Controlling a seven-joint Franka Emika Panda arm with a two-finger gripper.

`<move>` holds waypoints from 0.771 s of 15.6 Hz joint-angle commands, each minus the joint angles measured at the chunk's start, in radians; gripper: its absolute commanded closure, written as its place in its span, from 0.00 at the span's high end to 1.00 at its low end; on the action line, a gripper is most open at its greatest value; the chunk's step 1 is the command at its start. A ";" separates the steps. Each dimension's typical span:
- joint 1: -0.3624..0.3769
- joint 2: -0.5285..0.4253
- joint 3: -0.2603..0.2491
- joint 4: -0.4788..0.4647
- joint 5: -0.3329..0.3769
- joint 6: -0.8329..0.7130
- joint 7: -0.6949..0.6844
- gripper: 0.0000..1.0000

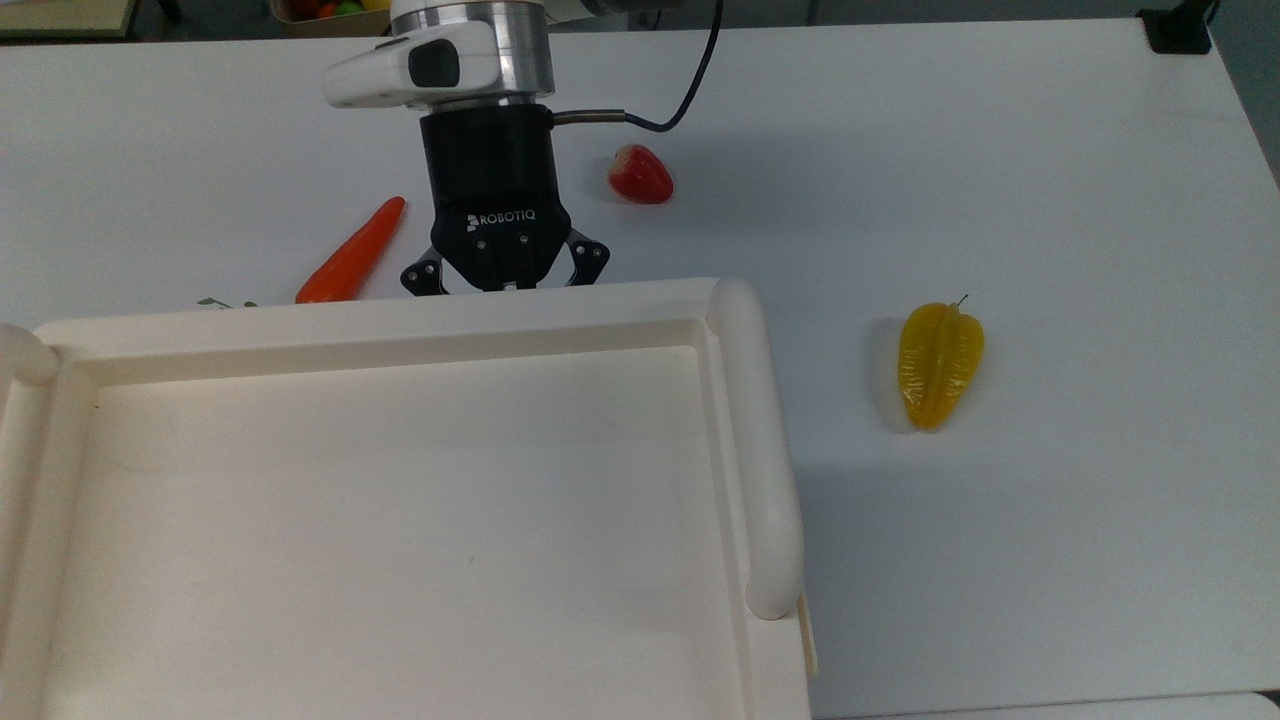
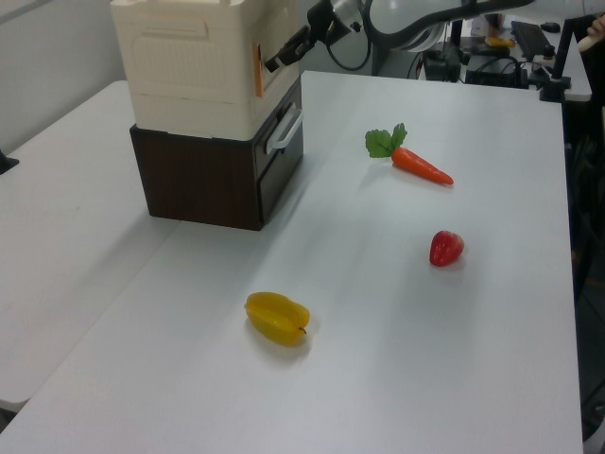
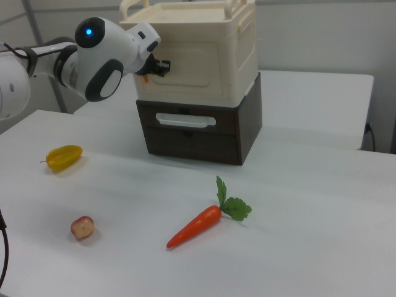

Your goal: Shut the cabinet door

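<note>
The cream-white cabinet (image 1: 760, 450) (image 2: 189, 57) (image 3: 241, 49) sits on a dark brown drawer unit. Its cabinet door (image 3: 198, 65) (image 2: 269, 38) lies flat against the cabinet front, with no gap showing. My gripper (image 1: 505, 282) (image 2: 284, 55) (image 3: 162, 65) is right up against the door's outer face, near the right view's left edge of the panel. The fingers are together with nothing between them. In the top view their tips are hidden behind the cabinet's top rail.
On the white table lie a carrot (image 1: 350, 255) (image 2: 421, 165) (image 3: 195, 226), a red strawberry (image 1: 640, 175) (image 2: 446, 248) (image 3: 82, 227) and a yellow starfruit (image 1: 940, 365) (image 2: 277, 318) (image 3: 64, 156). The brown drawer unit (image 2: 208, 180) (image 3: 192, 133) has a white handle.
</note>
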 commanded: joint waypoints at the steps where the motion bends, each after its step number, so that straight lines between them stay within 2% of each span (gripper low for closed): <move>1: 0.008 -0.011 -0.012 -0.003 0.003 -0.009 0.027 0.00; 4: -0.008 -0.067 -0.019 -0.046 0.008 -0.163 0.028 0.00; 9: -0.127 -0.198 -0.024 -0.045 0.000 -0.665 0.048 0.01; 11: -0.169 -0.238 -0.027 -0.045 -0.021 -0.811 0.160 0.04; 12: -0.181 -0.250 -0.030 -0.045 -0.063 -0.877 0.229 0.09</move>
